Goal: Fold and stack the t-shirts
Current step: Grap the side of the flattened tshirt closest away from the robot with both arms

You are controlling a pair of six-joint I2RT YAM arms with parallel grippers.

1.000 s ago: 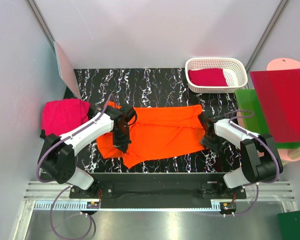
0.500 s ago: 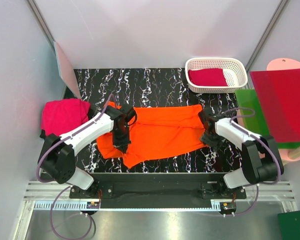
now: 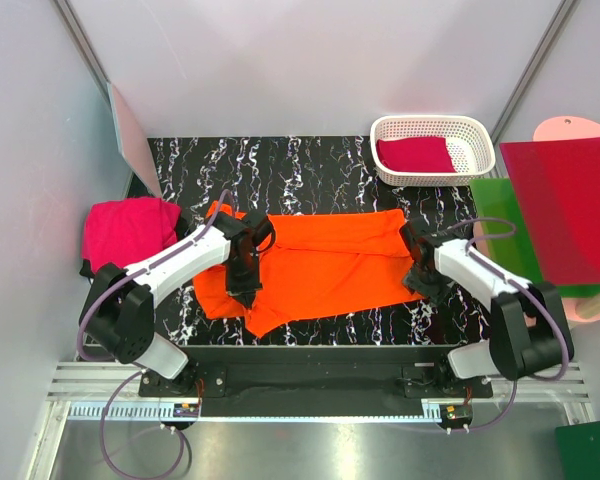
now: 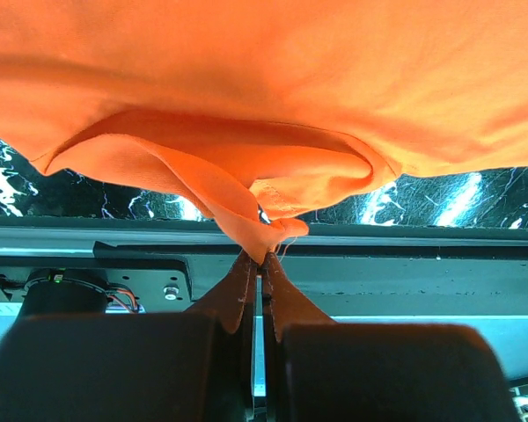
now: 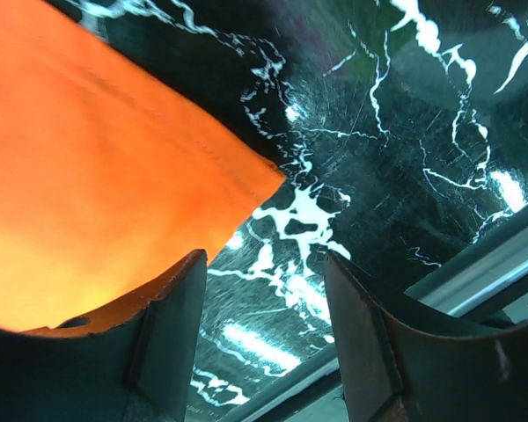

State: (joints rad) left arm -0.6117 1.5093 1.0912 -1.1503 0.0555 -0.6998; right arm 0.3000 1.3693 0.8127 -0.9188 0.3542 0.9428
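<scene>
Orange cloth across the middle of the black, white-veined table [image 3: 300,165]: the orange t-shirt [image 3: 325,262], laid out wide from left to right, rumpled along its near edge, one flap jutting toward the near left.

Pinched at that near-left part by the left gripper [image 3: 246,291]. In the left wrist view, fingers pressed together on a small bunched fold of the hem, with the cloth raised above the marble there and sagging in a loose pouch beyond the pinch.

At the shirt's right end, the right gripper [image 3: 418,281], spread wide and holding nothing. In the right wrist view, only marbled surface between the two fingers, with the shirt's pointed corner just beyond the gap. The finger on the left of that view overlapping the cloth's edge; contact there impossible to judge.

At the table's left edge, beside the left arm, a crumpled heap of magenta-pink t-shirt [image 3: 128,230], apart from the orange one.

At the far right corner, a white slotted basket [image 3: 435,123], with a crimson t-shirt [image 3: 415,155] folded flat inside.

Right of the table, a stiff red sheet [image 3: 570,210] lying partly over a green sheet [image 3: 492,205], and a pale pink rounded board [image 3: 572,128] showing behind the red one's far edge.

At the far left corner, a pale panel [image 3: 130,130] leaning upright against the side wall.
</scene>
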